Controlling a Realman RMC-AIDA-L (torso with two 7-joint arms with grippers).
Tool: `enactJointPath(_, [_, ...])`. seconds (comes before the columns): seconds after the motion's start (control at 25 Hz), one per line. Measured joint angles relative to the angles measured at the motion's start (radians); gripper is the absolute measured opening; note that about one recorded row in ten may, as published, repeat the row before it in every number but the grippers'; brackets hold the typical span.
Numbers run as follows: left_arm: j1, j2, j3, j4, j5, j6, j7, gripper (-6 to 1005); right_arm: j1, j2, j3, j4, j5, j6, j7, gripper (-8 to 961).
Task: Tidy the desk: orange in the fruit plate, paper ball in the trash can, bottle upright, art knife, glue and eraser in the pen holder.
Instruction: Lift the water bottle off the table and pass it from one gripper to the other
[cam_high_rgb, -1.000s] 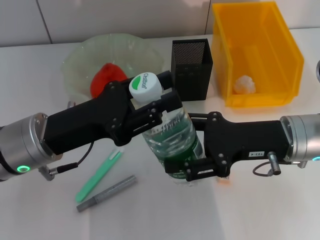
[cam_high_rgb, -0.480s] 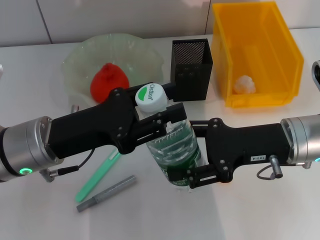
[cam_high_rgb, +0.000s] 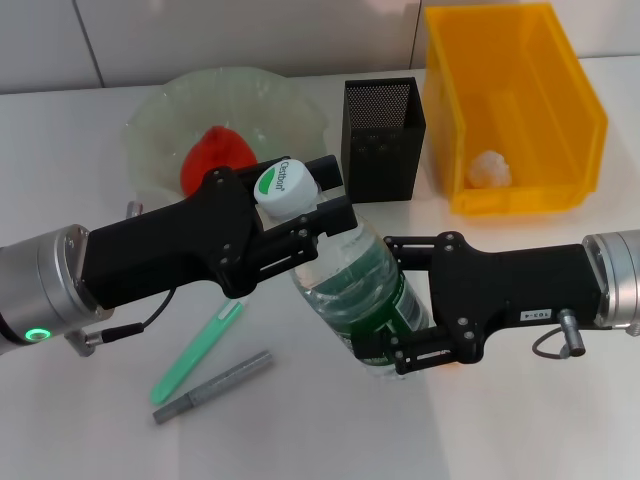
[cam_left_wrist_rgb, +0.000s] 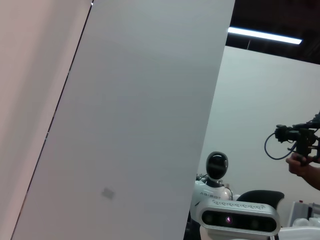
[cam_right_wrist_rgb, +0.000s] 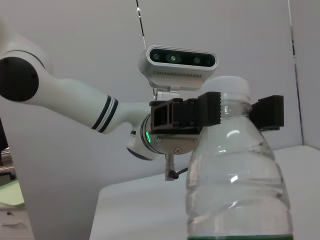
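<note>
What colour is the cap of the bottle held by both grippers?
White with a green patch on top, on the bottle; the head view shows it best.

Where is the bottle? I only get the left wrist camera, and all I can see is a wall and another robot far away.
Observer: The bottle is at the middle of the desk, leaning over. The left gripper pinches its neck just under the white cap.
Operator: What is the other arm doing?
Observer: The right gripper clamps the bottle's lower body, around the green label.
Operator: Is the orange put away?
Observer: Yes, the orange lies in the fruit plate, behind the left arm.
</note>
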Motion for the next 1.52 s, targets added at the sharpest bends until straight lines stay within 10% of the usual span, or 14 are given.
enactJointPath(1.52, [0.021,0.016,-0.026,0.079,0.029,-0.018,-0.038,443,-0.013,-0.002,0.011,-0.025,-0.042,-0.001,0.014,794])
